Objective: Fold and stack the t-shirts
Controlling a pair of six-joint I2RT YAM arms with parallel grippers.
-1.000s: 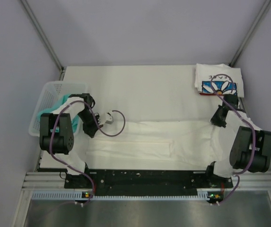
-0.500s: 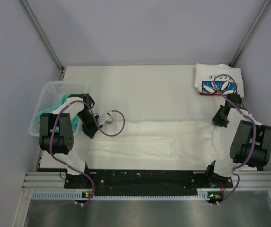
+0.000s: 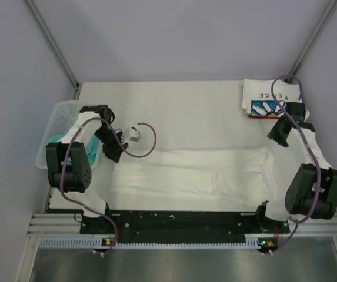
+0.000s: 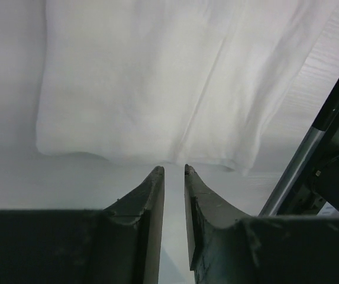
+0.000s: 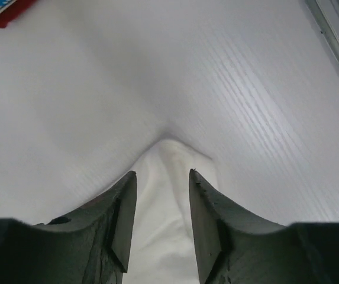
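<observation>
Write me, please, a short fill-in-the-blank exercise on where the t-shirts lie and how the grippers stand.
The basket holding the teal t-shirt stands on the ___ side of the table.
The folded daisy-print t-shirt lies in the far ___ corner.
The left gripper and the right gripper both have their jaws ___.
The long white t-shirt is gripped by ___ gripper.
Missing words: left; right; open; neither.

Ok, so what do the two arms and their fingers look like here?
Both the left arm and the right arm have bulky black joint housings joined by white links. A purple cable loops along each. The fingers are dark, matte, scuffed wedges tapering to narrow tips.
</observation>
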